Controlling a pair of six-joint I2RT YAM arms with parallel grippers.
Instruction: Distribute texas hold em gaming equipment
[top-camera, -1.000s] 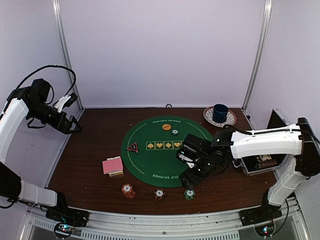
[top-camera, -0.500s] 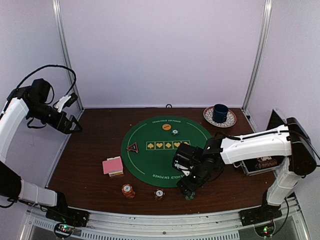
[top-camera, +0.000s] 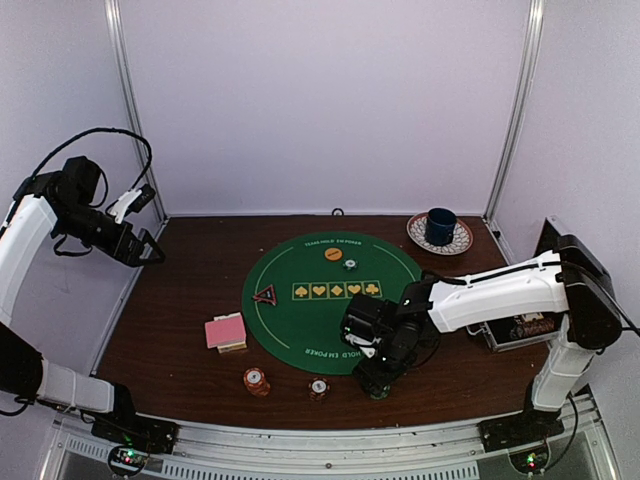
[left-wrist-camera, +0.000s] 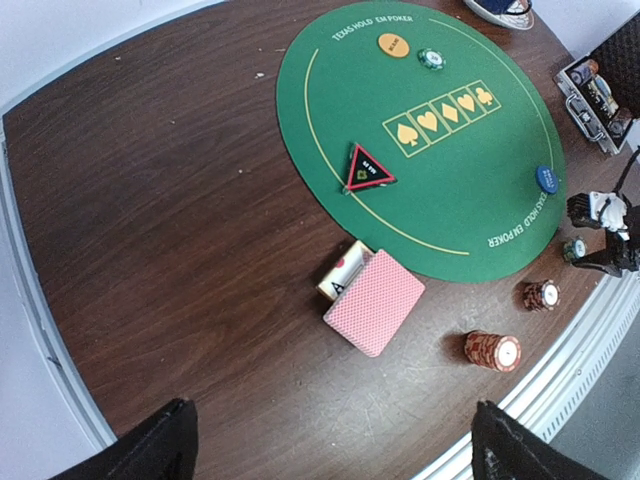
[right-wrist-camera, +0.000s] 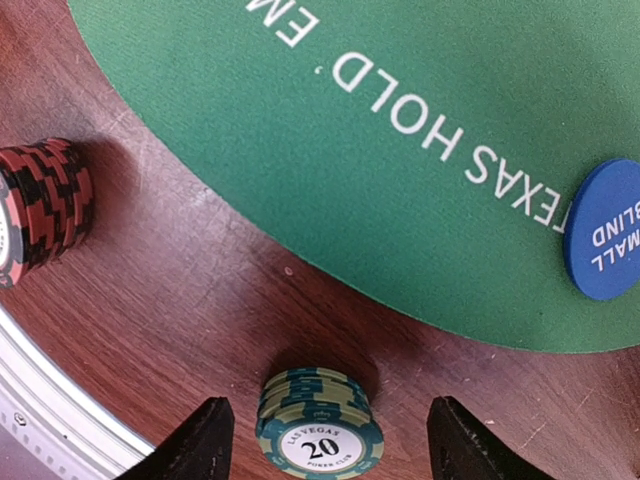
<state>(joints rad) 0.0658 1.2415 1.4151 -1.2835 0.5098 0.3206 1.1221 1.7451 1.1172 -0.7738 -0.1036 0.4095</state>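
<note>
Dark wood tabletop (top-camera: 170, 300) fills my view; my right gripper (right-wrist-camera: 322, 440) straddles the green chip stack (right-wrist-camera: 318, 430) just near of the green mat (right-wrist-camera: 400, 150), jaws parted, not touching. My left gripper (left-wrist-camera: 335, 445) hangs wide open, far left.

Overhead, two wrists; shared green chips (right-wrist-camera: 318, 435)

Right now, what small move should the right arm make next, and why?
Probably close the right fingers on the green chip stack: it sits between them just off the green mat, with gaps on both sides, so nothing is gripped yet.
</note>
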